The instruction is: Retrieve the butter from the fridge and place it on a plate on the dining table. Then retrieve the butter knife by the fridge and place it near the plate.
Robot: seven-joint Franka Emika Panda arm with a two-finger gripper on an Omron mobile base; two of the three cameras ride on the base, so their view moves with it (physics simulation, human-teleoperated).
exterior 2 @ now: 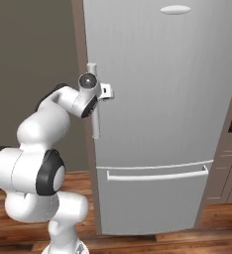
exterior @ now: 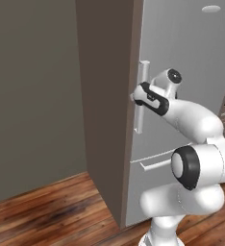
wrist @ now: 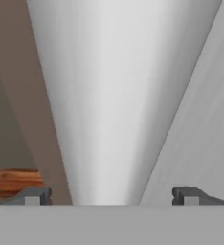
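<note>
Silver fridge [exterior 2: 162, 99] shut; fingers [wrist: 32, 195] wide open, empty, straddling bar handle [wrist: 116, 95] mid-frame. Close squarely on bar before pulling door.

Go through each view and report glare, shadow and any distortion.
Left base view: the fridge door is evenly lit, its brown side panel dull and shaded. Right base view: soft sheen on the door, no hard glare. Hand view: the handle looms huge, flaring upward from closeness, with a bright streak down its middle, between the open gripper.
</note>
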